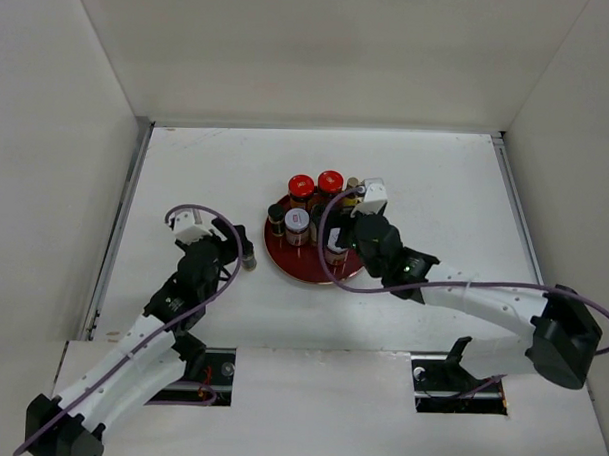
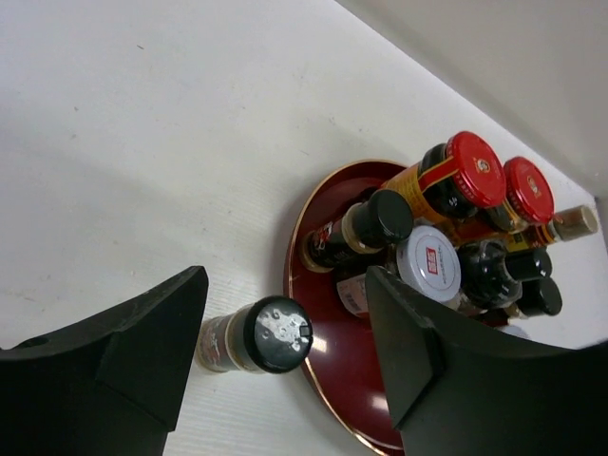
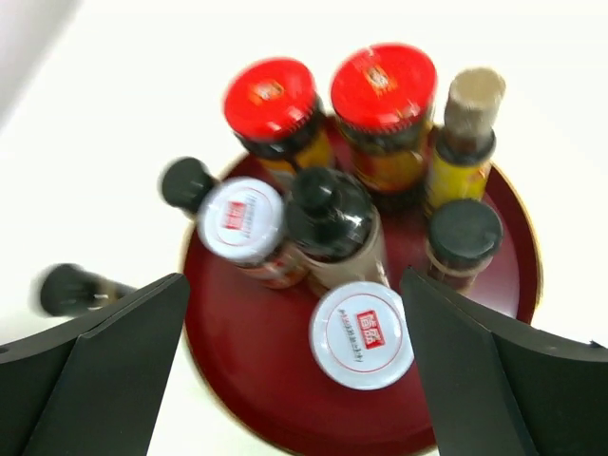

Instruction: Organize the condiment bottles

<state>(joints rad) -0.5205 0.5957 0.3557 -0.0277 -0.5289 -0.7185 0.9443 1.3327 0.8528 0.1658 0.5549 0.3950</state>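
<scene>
Condiment tray [image 3: 247,380]: both jaw sets wide apart.
The left gripper [image 2: 285,294] straddles a black-capped bottle [image 2: 252,337], contact unclear; a white-lidded jar [image 3: 361,334] lies under the right gripper [image 3: 293,283].

My left gripper [image 1: 242,254] sits just left of the red tray [image 1: 295,264], with a small dark bottle [image 1: 249,263] at its tip, off the tray. My right gripper [image 1: 342,247] hangs over the tray's right half. Two red-lidded jars [image 1: 301,185] stand at the tray's far edge, a white-lidded jar [image 1: 297,221] just nearer me.

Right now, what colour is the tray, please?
The tray is dark red; right wrist view.
</scene>
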